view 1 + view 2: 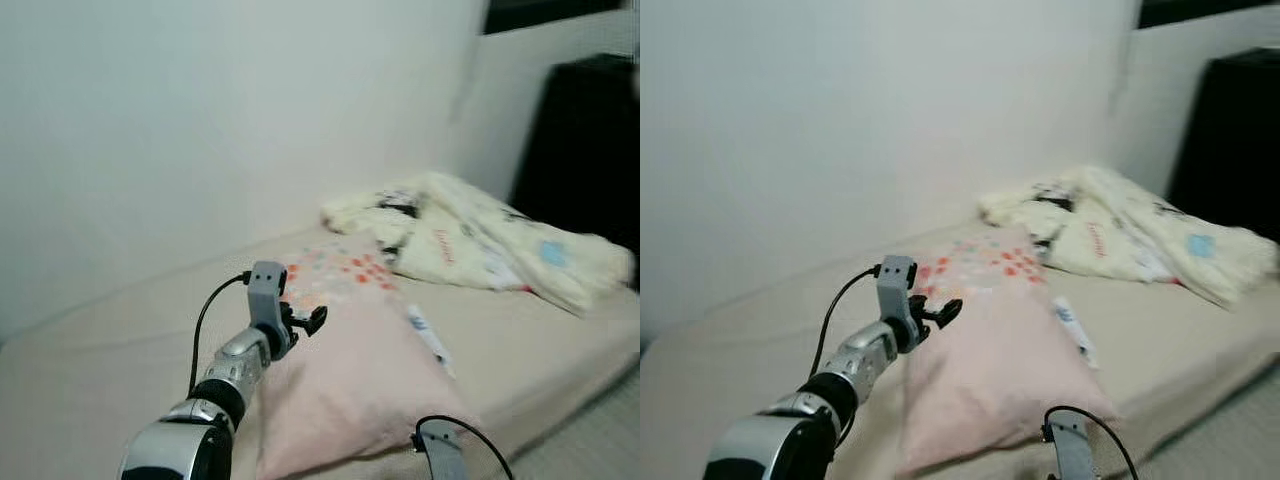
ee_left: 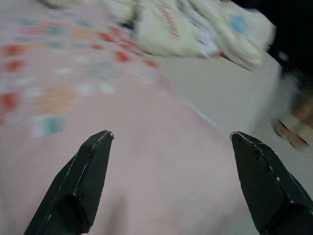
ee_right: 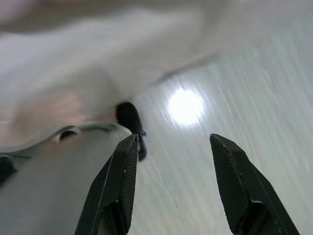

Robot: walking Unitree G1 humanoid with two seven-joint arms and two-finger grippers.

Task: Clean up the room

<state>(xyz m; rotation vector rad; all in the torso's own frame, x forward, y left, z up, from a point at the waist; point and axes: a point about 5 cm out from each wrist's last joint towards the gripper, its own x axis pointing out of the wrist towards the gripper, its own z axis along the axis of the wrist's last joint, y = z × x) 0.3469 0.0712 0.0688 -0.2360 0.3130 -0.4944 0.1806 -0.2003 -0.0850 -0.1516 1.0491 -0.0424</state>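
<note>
Bed [image 1: 90, 380] | pillow [image 1: 350, 360] lengthwise toward wall | left gripper [image 1: 305, 322] spread above

White wall [image 1: 200, 130], dark cabinet [image 1: 580, 150]

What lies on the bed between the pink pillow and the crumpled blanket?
In the left eye view, bare beige mattress separates the pink pillow from the crumpled blanket, apart from a small white-and-blue object beside the pillow's edge, too blurred to identify.

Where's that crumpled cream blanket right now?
In the head views, the cream blanket lies bunched at the far right of the bed, just beyond the pink pillow, near the dark cabinet.
</note>
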